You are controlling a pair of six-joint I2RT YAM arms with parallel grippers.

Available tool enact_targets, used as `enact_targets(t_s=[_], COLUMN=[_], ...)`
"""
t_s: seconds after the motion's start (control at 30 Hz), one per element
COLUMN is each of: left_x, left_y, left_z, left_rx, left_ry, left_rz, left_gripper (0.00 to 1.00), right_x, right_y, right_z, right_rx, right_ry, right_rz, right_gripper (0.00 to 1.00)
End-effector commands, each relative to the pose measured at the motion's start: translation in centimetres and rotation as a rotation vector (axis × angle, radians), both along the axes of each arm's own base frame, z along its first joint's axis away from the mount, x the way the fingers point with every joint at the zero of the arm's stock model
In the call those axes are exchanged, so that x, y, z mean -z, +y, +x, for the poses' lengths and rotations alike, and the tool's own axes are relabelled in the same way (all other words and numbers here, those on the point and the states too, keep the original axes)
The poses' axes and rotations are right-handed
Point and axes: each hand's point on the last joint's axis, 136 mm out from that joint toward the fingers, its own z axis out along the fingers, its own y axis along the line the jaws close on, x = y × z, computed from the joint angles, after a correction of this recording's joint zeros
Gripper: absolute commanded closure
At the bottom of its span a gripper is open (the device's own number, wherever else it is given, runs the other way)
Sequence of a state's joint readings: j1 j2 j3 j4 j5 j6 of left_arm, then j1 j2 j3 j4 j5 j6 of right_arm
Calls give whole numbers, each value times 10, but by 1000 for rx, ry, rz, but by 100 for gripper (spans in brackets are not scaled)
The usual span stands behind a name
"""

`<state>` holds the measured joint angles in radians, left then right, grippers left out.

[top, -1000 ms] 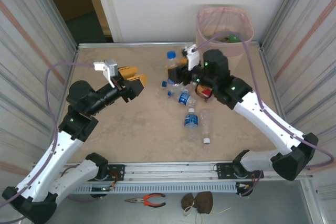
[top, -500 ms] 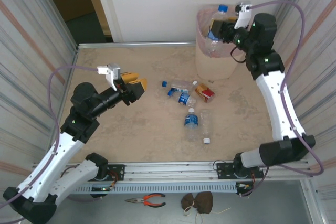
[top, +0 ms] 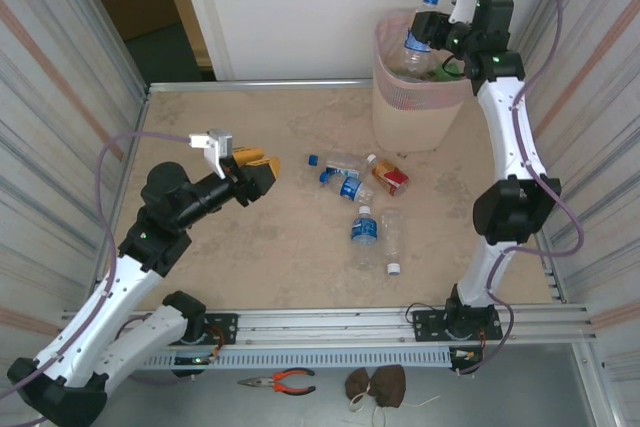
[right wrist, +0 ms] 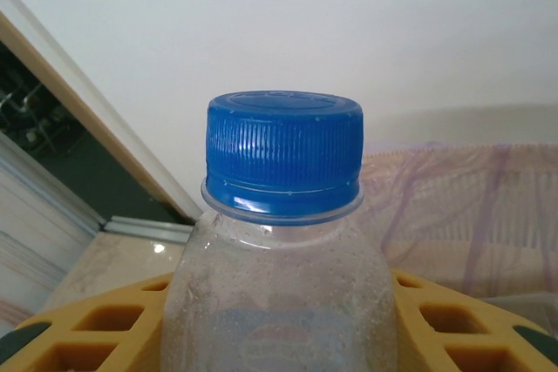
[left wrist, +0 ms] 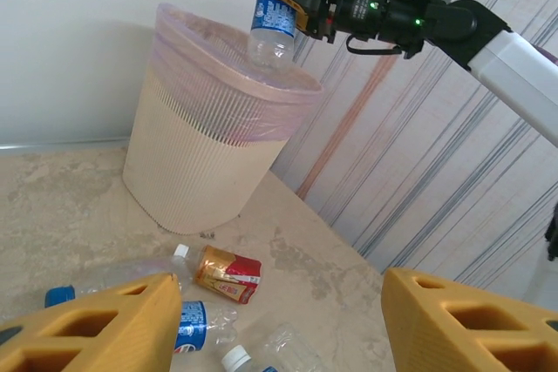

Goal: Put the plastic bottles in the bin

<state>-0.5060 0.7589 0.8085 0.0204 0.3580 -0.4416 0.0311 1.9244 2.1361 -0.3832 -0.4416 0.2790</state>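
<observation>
My right gripper is shut on a clear bottle with a blue cap and a blue label. It holds the bottle upright above the rim of the bin, a beige mesh basket with a pink liner. Several more plastic bottles lie on the table's middle: one with an orange-red label, blue-labelled ones, and a clear one. My left gripper hangs open and empty to their left, its yellow fingers framing the pile.
Striped fabric curtains wall in both sides of the table. The bin stands at the back right corner. Red-handled pliers and a brown lump lie below the front rail, off the table.
My right arm has lifted the blue-capped bottle from the pile and swung it up and back over the bin. The left gripper has stayed nearly still, narrowing slightly.
</observation>
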Motion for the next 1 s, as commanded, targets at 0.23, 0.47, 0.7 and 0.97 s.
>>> enact_targets(t_s=[0.23,0.47,0.7,0.97], left_x=[10,16,16,15], left_y=[2,1,1,2], left_z=[9,14,14,11], left_rx=[-32,-33,-29,-29], left_ry=[16,34,37,33], left_rz=[22,29,24,17], left_gripper=[38,37,38,38], right_x=[60,102,84,48], right_y=[29,44,37,26], right_z=[15,16,16,9], right_rx=[-174,-230,-181,-121], right_ry=[175,290,266,202], right_rz=[-12,-20,-23,-18], right_gripper=[50,43,22,28])
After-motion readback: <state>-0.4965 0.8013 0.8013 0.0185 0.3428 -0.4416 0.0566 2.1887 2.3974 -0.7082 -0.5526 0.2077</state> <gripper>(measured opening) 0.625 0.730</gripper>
